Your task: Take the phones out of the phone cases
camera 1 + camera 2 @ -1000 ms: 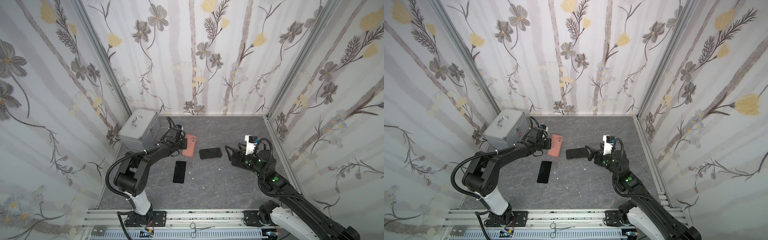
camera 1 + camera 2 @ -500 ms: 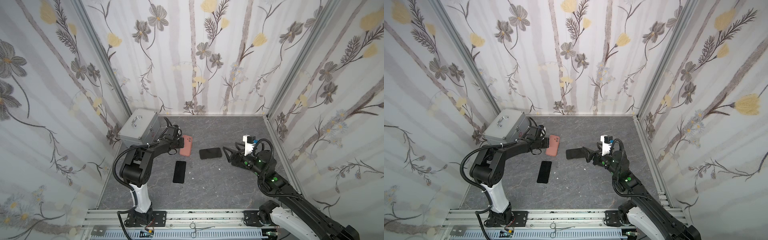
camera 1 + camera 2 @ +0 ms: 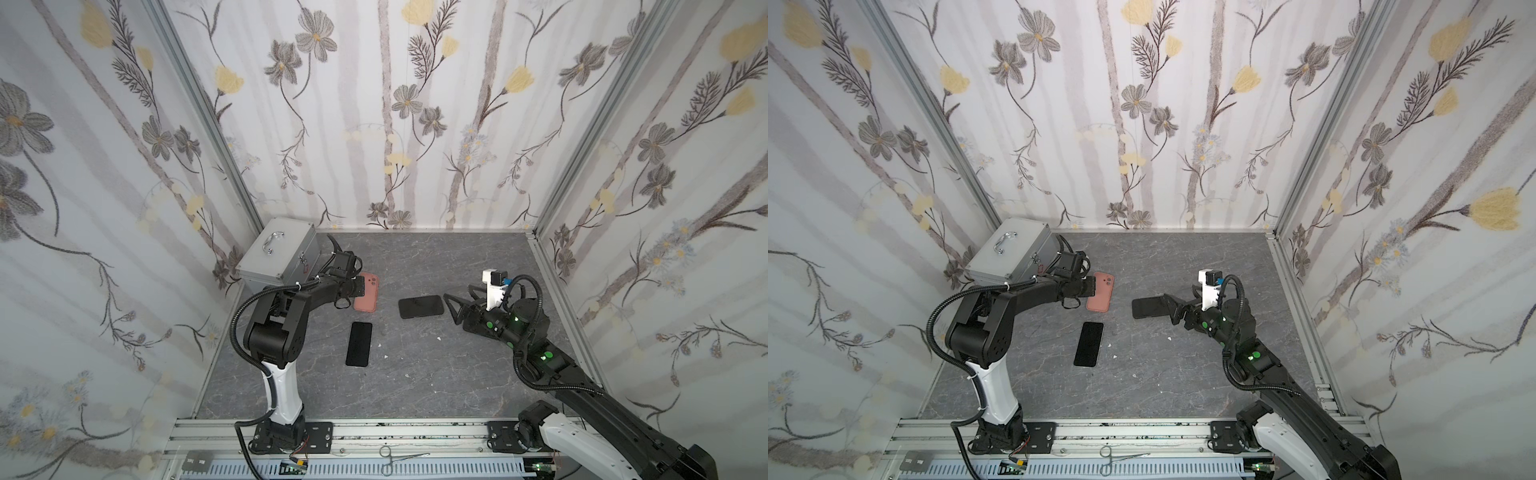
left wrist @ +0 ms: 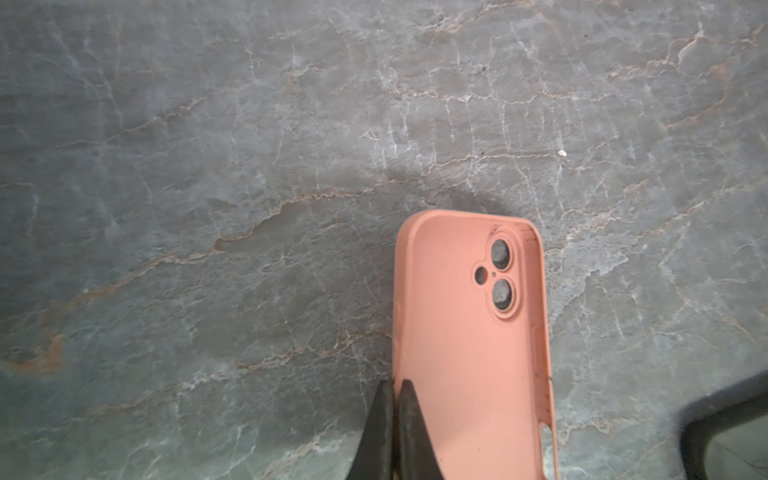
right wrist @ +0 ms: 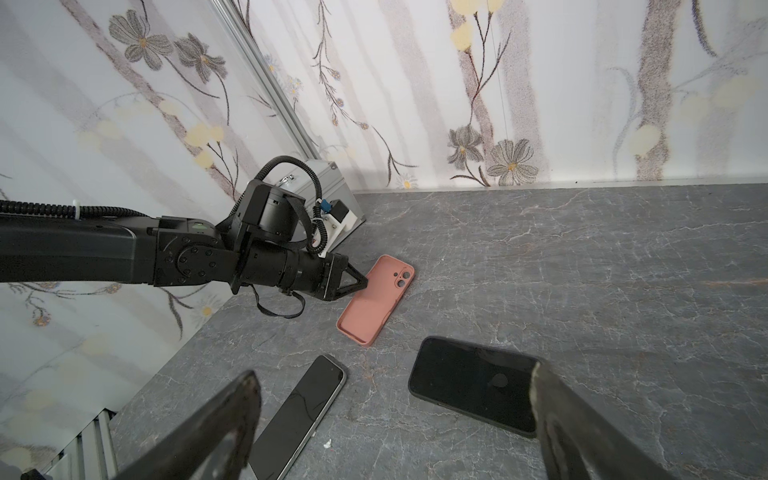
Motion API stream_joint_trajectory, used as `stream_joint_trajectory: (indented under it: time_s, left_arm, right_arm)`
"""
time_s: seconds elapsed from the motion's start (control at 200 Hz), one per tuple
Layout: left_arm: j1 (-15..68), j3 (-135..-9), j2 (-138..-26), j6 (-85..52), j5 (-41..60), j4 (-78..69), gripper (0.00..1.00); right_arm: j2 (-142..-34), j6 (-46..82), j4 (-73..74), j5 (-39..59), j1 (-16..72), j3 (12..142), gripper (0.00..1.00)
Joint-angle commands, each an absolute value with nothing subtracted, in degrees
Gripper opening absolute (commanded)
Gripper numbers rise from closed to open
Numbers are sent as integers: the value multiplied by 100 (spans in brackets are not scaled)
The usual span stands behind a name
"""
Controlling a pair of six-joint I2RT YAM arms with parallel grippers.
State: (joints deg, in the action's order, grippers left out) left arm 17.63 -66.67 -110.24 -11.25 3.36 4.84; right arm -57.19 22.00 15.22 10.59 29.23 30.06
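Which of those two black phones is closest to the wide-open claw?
The black phone lying crosswise right before the right gripper; the other phone lies lengthwise, farther off.

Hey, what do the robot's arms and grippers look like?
The left arm and right arm are black with white lower links and ribbed black cables. The left gripper and right gripper have black triangular fingers. Green dots mark the right arm.

Grey tabletop (image 3: 419, 374): phones (image 3: 359, 344) (image 3: 420, 306), case (image 3: 368, 296), box (image 3: 279, 257)

Bright, even light — wrist-view edges seemingly soft.
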Motion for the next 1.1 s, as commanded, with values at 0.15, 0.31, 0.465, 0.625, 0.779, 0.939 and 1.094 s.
stream_joint_trajectory:
  time_s: [0.15, 0.31, 0.465, 0.625, 0.779, 0.939, 1.094]
  left_arm:
    - [1753, -6766, -11124, -1212, 176, 535, 20]
    - [1748, -6768, -10999, -1180, 178, 562, 33]
    - [1839, -6598, -10401, -1061, 314, 598, 40]
    - [2225, -6458, -9846, -971, 256, 650, 47]
    - [2850, -6502, -9685, -998, -29, 756, 59]
    - [3338, -6739, -9893, -910, -104, 765, 74]
    - [3422, -6974, -10144, -943, 248, 791, 88]
  right_arm:
    - [-5807, 2153, 1629, 1126, 2953, 3080, 100]
    - [-5832, 2233, 1405, 752, 2962, 3122, 100]
    - [-6238, 2712, 618, -179, 2965, 3358, 96]
    - [-7048, 3270, 521, 27, 2967, 3556, 93]
    - [-8017, 3640, 393, 461, 2966, 3970, 88]
    - [-8706, 3982, 650, 684, 2955, 4166, 84]
    - [-9293, 4170, 735, 825, 2956, 4267, 83]
